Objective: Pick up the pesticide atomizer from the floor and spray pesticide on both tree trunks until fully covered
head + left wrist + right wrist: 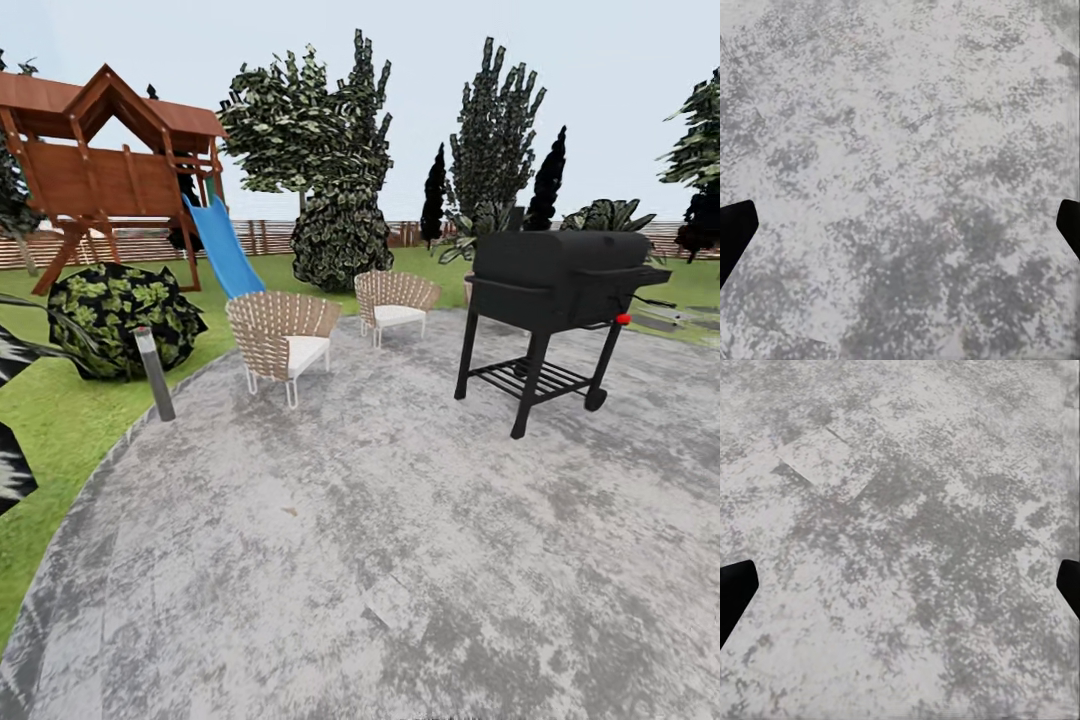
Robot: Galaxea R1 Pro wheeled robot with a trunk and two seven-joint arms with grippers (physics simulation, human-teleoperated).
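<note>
I stand on the grey mottled stone paving (400, 560) of the garden, with green lawn (55, 430) to its left and a brown slat fence (265, 236) far behind. The pesticide atomizer is out of view, and so are the two thick grey-brown tree trunks. In the left wrist view my left gripper (900, 229) hangs open over bare paving, its black fingertips (733, 232) far apart at the picture's edges. My right gripper (900, 589) is open the same way over paving, with nothing between its fingertips (733, 589).
A black barbecue grill (555, 290) stands ahead on the right. Two wicker chairs (282, 338) (396, 302) sit ahead at the centre. A short grey post (155, 372) marks the paving's left edge beside a round bush (120, 312). A wooden playset with a blue slide (222, 248) stands far left.
</note>
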